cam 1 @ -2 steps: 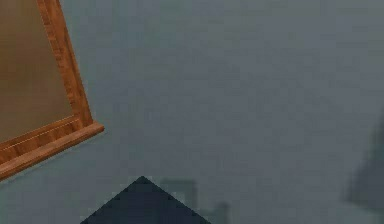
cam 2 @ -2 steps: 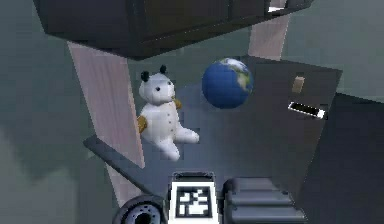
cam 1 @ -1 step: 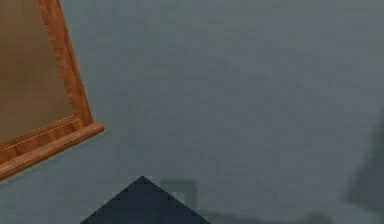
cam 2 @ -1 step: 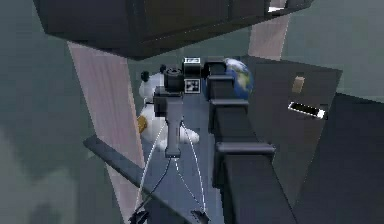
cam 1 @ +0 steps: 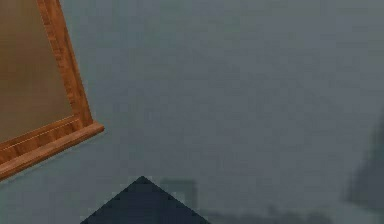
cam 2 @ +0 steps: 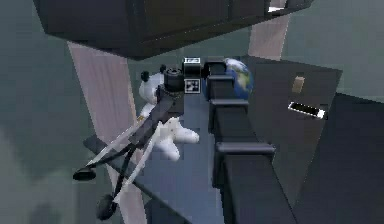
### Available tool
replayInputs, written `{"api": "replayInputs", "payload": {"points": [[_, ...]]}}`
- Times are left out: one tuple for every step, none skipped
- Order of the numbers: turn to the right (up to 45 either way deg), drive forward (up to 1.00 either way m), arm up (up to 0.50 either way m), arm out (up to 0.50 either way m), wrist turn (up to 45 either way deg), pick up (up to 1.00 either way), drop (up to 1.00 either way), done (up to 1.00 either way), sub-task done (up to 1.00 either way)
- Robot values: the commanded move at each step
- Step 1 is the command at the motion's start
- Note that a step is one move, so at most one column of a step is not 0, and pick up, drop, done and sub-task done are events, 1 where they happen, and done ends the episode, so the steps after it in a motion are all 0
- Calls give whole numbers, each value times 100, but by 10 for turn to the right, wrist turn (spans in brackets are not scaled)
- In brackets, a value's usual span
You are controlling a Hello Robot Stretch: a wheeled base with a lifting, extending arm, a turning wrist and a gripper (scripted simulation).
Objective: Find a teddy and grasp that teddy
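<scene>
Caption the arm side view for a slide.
Gripper near a white teddy lying on a dark surface.

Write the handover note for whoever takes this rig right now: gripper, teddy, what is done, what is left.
Gripper: out at the arm's far end in the arm side view, with its jaws running down across the front of the teddy. I cannot tell whether it holds anything.
Teddy: white with dark ears, resting on a dark tabletop beside a pale post. A blue globe sits farther back.
Done: the teddy is found and the arm is out at it.
Left: a grasp is not confirmed, because the teddy is not clear of the tabletop. Secure it and lift.
</scene>
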Motion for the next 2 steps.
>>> {"api": "replayInputs", "payload": {"points": [[0, 0, 0, 0, 450, 0, 0, 0, 0], [0, 0, 0, 0, 450, 0, 0, 0, 0]]}}
